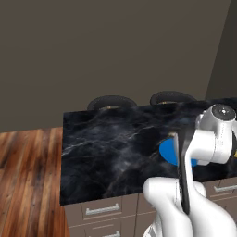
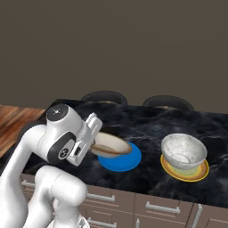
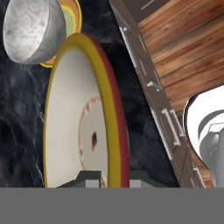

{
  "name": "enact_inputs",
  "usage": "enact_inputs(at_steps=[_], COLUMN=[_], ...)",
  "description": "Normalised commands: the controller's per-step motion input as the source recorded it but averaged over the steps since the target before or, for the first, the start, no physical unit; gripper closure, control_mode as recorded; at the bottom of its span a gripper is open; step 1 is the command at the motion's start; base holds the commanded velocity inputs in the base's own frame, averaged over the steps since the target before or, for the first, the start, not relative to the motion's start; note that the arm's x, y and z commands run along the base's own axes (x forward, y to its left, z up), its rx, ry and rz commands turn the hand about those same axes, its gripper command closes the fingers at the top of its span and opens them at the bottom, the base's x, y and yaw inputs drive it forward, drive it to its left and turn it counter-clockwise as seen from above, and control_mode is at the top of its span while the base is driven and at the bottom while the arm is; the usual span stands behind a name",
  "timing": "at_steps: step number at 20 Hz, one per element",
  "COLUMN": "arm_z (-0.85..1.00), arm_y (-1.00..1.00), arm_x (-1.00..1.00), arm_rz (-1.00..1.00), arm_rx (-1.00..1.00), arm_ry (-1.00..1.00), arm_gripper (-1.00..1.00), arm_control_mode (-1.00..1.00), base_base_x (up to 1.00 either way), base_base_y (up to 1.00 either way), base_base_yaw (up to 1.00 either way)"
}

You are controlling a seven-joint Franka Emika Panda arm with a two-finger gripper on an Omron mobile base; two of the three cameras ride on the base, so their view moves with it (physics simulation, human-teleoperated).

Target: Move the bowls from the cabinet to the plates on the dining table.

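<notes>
My gripper [image 2: 94,149] is shut on the left rim of the cream bowl [image 2: 111,144] with the tan-brown rim. It holds the bowl just above the blue plate [image 2: 120,162] on the black marble dining table [image 2: 147,120]. In the hand view the bowl [image 3: 74,122] stands edge-on, its rim pinched between my gripper's [image 3: 113,177] fingertips. To the right, the grey-white marbled bowl [image 2: 183,151] sits on the yellow-rimmed plate [image 2: 185,174]; both also appear in the hand view, the bowl [image 3: 28,28] on the plate [image 3: 72,13]. In the left base view, part of the blue plate [image 1: 169,152] peeks out behind my arm. The cabinet is in view.
Two dark round chairs [image 2: 104,97] [image 2: 168,102] stand behind the table. Brown drawer fronts with silver handles [image 2: 160,207] run under its near edge. Wooden floor [image 1: 28,176] lies to the left of the table.
</notes>
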Motion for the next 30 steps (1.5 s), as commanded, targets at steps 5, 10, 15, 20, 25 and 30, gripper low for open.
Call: enact_inputs(at_steps=[5,10,15,20,25,30], arm_z=[-0.61,-0.62,-0.59,-0.36,-0.32,-0.51], arm_y=[0.10,0.10,0.10,0.06,0.01,0.00], arm_x=[0.06,0.07,0.06,0.04,0.12,0.19], arm_rz=[0.00,0.00,0.00,0.01,0.01,0.00], arm_rx=[-0.05,-0.05,-0.05,-0.06,-0.06,-0.03], arm_ry=[-0.05,-0.05,-0.08,-0.18,-0.20,-0.10], arm_gripper=[1.00,1.00,1.00,1.00,1.00,1.00], arm_control_mode=[-1.00,-1.00,-1.00,-1.00,-1.00,-1.00], base_base_x=[0.00,0.00,0.00,0.00,0.00,0.00], base_base_y=[0.00,0.00,0.00,0.00,0.00,0.00], base_base_yaw=[0.00,0.00,0.00,0.00,0.00,0.00])
